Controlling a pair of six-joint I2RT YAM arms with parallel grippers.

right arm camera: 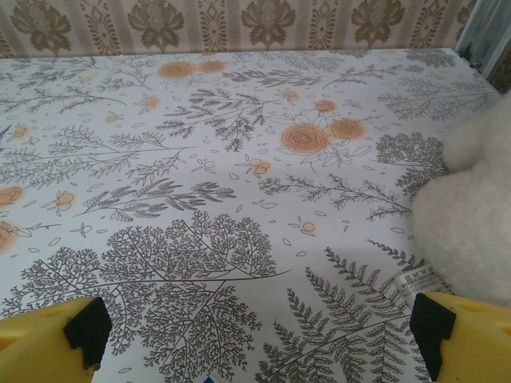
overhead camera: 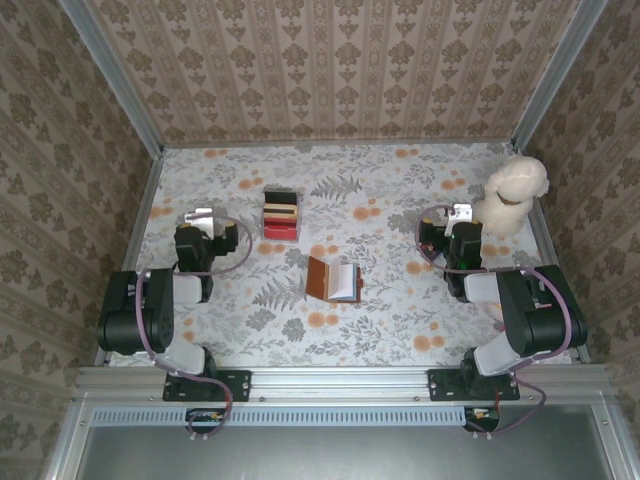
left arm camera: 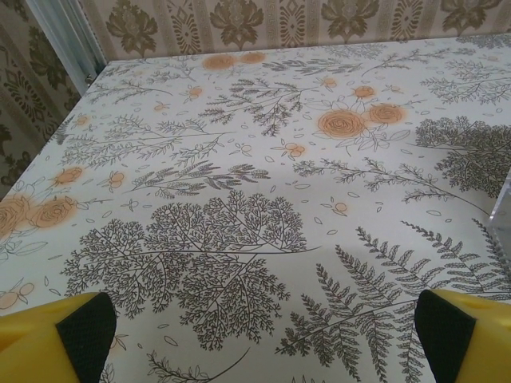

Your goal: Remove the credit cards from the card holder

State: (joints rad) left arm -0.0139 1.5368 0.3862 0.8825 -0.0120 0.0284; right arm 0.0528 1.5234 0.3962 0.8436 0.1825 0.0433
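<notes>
The card holder point(overhead camera: 333, 280) lies open like a book in the middle of the table, brown cover to the left and grey-blue pockets facing up. The credit cards are hidden in it; I cannot make them out. My left gripper point(overhead camera: 203, 215) hovers at the left, well away from the card holder. Its yellow fingers point(left arm camera: 80, 335) stand wide apart, so the left gripper point(left arm camera: 263, 343) is open over bare tablecloth. My right gripper point(overhead camera: 458, 213) is off to the right, equally far from the card holder. In the right wrist view the right gripper point(right arm camera: 259, 343) is open and holds nothing.
A red-and-cream striped box point(overhead camera: 281, 213) stands behind the card holder, to its left. A cream plush toy point(overhead camera: 512, 195) sits at the back right, close beside my right gripper, its body point(right arm camera: 471, 223) and white label point(right arm camera: 419, 281) by the right finger. Patterned walls enclose the table point(overhead camera: 400, 320).
</notes>
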